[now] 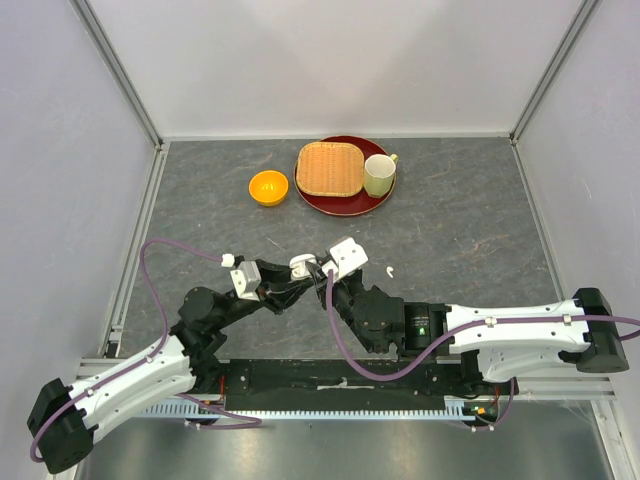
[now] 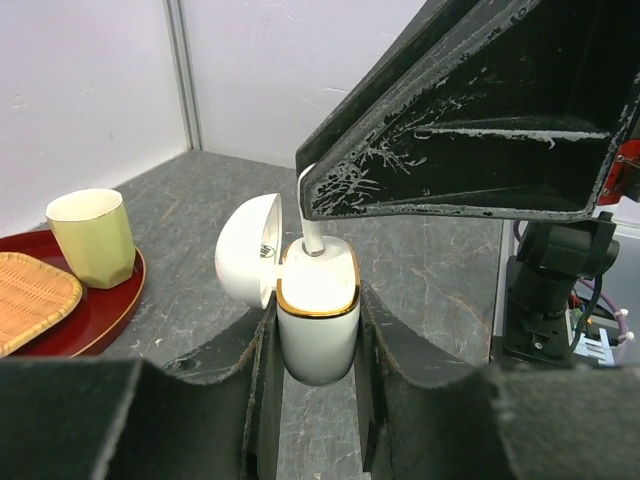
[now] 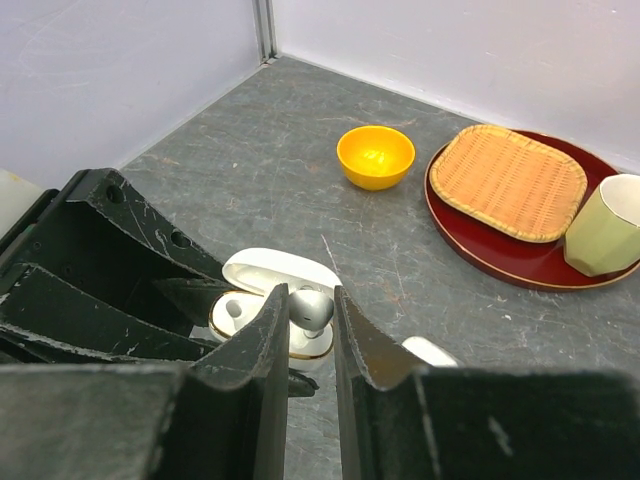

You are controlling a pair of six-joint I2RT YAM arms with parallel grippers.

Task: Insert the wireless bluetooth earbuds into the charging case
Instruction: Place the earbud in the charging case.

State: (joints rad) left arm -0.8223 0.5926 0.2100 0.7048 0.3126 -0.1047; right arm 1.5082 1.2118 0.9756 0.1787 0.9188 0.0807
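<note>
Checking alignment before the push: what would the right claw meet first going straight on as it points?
The open charging case gripped by the left claw. The earbud pinched in the right claw sits at its top opening, so the bud probably meets the case first, ahead of the claw itself.
</note>
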